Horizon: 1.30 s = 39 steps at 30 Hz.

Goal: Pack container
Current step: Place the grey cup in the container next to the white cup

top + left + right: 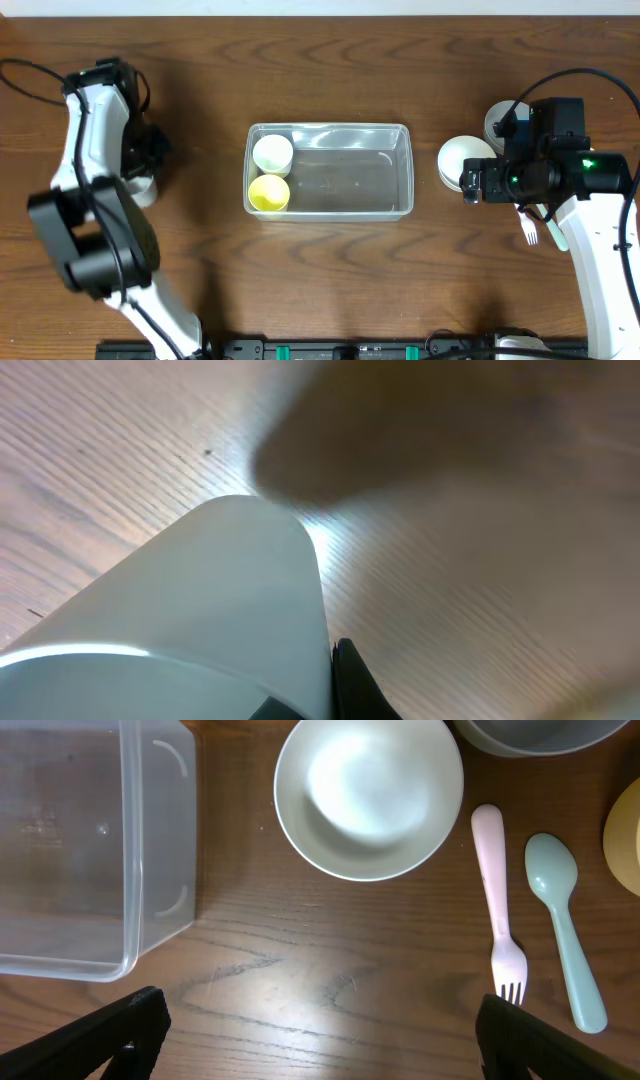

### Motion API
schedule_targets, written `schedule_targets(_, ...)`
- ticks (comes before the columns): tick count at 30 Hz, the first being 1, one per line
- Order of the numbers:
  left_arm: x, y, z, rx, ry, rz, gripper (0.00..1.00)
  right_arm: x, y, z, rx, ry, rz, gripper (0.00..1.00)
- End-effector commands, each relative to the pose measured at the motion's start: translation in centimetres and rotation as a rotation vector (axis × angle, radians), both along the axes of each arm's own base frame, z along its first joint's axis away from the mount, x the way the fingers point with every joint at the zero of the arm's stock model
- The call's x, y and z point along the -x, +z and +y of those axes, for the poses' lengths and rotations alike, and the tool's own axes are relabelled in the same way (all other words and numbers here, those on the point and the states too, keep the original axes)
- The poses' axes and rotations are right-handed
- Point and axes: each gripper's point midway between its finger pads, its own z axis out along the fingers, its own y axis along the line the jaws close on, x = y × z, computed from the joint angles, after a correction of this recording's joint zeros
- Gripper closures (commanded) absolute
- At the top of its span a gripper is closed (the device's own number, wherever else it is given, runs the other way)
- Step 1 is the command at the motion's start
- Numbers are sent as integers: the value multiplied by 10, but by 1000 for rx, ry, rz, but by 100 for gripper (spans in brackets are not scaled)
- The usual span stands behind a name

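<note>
The brown wooden worktop (330,270) carried the container (360,180) at its middle. It was a clear plastic tub, rectangular, with rounded corners and a rim. The right hand (320,1030) hung near the right edge with its fingers wide apart. The left hand (148,160) was near the left edge, close to a white object (200,610), and it was closed. A white bowl (368,795) lay beside the container. A white cup (272,153) and a yellow cup (268,193) stood inside, at the end toward the left edge.

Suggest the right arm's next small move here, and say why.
Probably advance the open right gripper toward the white bowl and take its rim: the bowl sits beside the container, outside it, and the container holds only a white cup and a yellow cup.
</note>
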Motion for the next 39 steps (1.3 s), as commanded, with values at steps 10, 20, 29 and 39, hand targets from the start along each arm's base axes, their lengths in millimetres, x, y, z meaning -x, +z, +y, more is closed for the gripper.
schedule_targets(10,-9,185,-211,77,-644,-586,94,-4,6,-4,5,-9,-19,1)
schedule_targets(20,4,116,-310,161,-889,-392,94,-3,6,-4,5,-9,-16,1)
schedule_targets(29,-3,56,-321,207,-933,-232,94,-2,6,-4,5,-9,-13,1)
schedule_targets(39,-13,16,-311,196,-931,-132,94,-2,6,-4,5,-9,-13,1)
